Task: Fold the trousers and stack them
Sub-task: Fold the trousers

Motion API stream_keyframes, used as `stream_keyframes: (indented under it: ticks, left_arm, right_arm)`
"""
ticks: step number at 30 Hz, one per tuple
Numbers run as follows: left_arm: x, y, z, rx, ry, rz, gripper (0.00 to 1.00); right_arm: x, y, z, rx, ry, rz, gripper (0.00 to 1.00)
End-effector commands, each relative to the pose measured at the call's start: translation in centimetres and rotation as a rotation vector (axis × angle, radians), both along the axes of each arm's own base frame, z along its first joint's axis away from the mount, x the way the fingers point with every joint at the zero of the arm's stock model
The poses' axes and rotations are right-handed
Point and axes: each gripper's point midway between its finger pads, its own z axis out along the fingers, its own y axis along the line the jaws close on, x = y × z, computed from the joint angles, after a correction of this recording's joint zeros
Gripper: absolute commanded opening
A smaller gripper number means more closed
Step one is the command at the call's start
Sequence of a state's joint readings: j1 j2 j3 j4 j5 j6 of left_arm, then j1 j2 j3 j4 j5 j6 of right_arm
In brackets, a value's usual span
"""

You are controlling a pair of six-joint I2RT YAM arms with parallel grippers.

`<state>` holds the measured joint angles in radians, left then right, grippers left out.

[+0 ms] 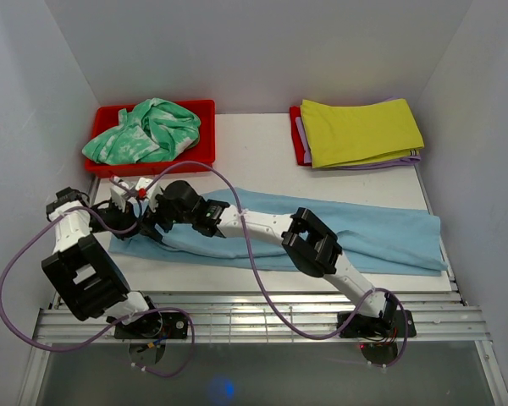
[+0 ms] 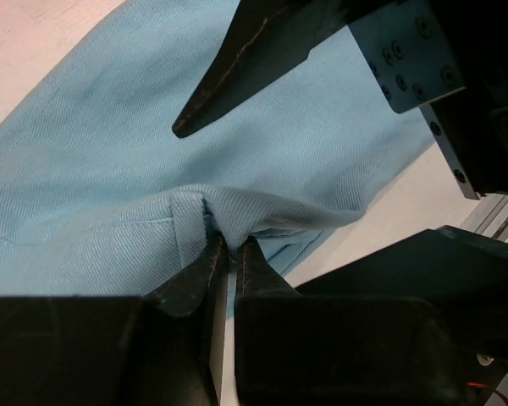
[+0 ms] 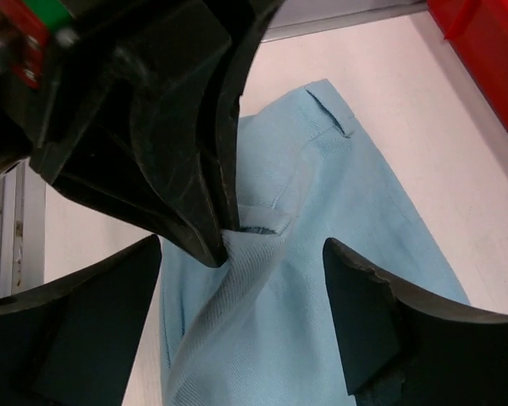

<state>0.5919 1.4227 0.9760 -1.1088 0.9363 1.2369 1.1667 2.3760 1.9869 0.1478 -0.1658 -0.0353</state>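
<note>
1. Left wrist view: the left claw [image 2: 224, 247] is clamped on a raised ridge of the trousers [image 2: 110, 169]. The sky-blue cloth puckers up between its two black fingertips, with only a thin slit between them.
2. The claw's own dark body fills the bottom of that view, so whatever lies under the pinch is hidden.
3. The right claw [image 3: 241, 283] stands wide apart and grips nothing, with one finger on each side of the same ridge. Whether its tips touch the cloth cannot be told.
4. In the right wrist view the left claw's housing blocks the upper left, and its tip comes down onto the fold.
5. In the top external view both claws meet at the left end of the trousers. The wrists crowd over that end, so the pinch and the outline of the cloth there are hard to make out.
6. The left arm [image 1: 76, 271] rises from its near-left base, doubles back at the elbow and reaches right towards the cloth.
7. The right arm [image 1: 313, 241] stretches low and long from its near-right base, diagonally left over the trousers, covering part of their middle.
8. The trousers lie lengthwise across the white surface [image 1: 262, 152], and their right end reaches its right edge.
9. At the far left sits a red bin [image 1: 205, 108] holding a mint-green-and-white garment [image 1: 144, 131].
10. At the far right lies a folded yellow-green cloth [image 1: 360, 131], well apart from the trousers. What is under it is mostly hidden.
</note>
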Motion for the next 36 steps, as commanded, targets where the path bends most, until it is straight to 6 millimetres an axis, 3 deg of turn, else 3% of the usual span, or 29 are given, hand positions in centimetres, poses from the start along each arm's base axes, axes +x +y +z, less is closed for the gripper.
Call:
stream_keyframes:
  ticks: [1,4,5,6,7,8,9,10,11,13,14,15,18,22,23,28,32,36]
  left_arm:
    - [1.1,-0.6,1.8,-0.059,-0.031,0.004,0.00]
    - [2.5,0.6,1.6,-0.064,0.005,0.053,0.00]
    - [2.8,0.9,1.6,-0.065,0.009,0.062,0.00]
    - [3.2,1.1,1.3,-0.073,0.019,0.069,0.00]
    - [3.6,1.3,1.5,-0.084,0.027,0.086,0.00]
    - [3.9,1.4,1.5,-0.094,0.036,0.095,0.00]
    - [4.4,1.6,1.4,-0.100,0.039,0.108,0.00]
    - [4.9,1.9,1.3,-0.125,0.065,0.132,0.00]
    - [5.2,2.0,1.3,-0.135,0.076,0.144,0.00]
    - [6.0,2.4,1.0,-0.156,0.091,0.165,0.00]
    - [6.6,2.6,1.5,-0.170,0.090,0.177,0.00]
    - [6.8,2.7,1.6,-0.180,0.096,0.184,0.00]
    - [7.6,3.1,1.8,-0.204,0.117,0.207,0.00]
    - [7.9,3.4,1.9,-0.186,0.110,0.208,0.00]
    - [7.9,3.5,1.9,-0.181,0.107,0.207,0.00]
    - [7.8,3.7,2.2,-0.147,0.083,0.177,0.00]
    - [7.8,3.6,2.8,-0.138,0.059,0.150,0.00]
    - [8.1,3.8,3.5,-0.108,0.015,0.119,0.00]
  right_arm:
    - [1.8,0.5,0.7,0.033,-0.065,-0.077,0.89]
    - [1.9,-2.1,0.8,0.009,-0.105,-0.121,0.94]
    - [1.8,-3.4,4.5,0.066,-0.137,-0.142,0.93]
    - [1.6,-5.4,2.2,0.040,-0.145,-0.172,0.92]
    - [1.4,-6.5,2.6,0.043,-0.166,-0.175,0.91]
    - [1.1,-7.8,5.1,0.078,-0.187,-0.184,0.91]
    - [0.8,-8.7,5.2,0.072,-0.197,-0.179,0.90]
    - [0.3,-10.0,3.7,0.038,-0.213,-0.166,0.89]
    - [-0.2,-10.8,5.4,0.066,-0.232,-0.159,0.88]
    - [-1.0,-11.7,4.9,0.062,-0.255,-0.130,0.77]
    - [-2.3,-11.4,5.2,0.069,-0.281,-0.036,0.70]
    - [-3.2,-11.1,4.8,0.061,-0.291,-0.005,0.60]
    - [-5.3,-9.9,3.2,0.031,-0.342,0.085,0.46]
    - [-6.0,-8.0,-0.9,-0.077,-0.333,0.126,0.38]
    - [-5.4,-7.8,-2.9,-0.124,-0.321,0.111,0.36]
    - [-3.2,-7.2,-5.2,-0.187,-0.330,0.038,0.34]
    - [-1.0,-8.5,-8.0,-0.281,-0.365,-0.052,0.33]
    - [-0.5,-9.9,-10.7,-0.377,-0.348,-0.050,0.29]
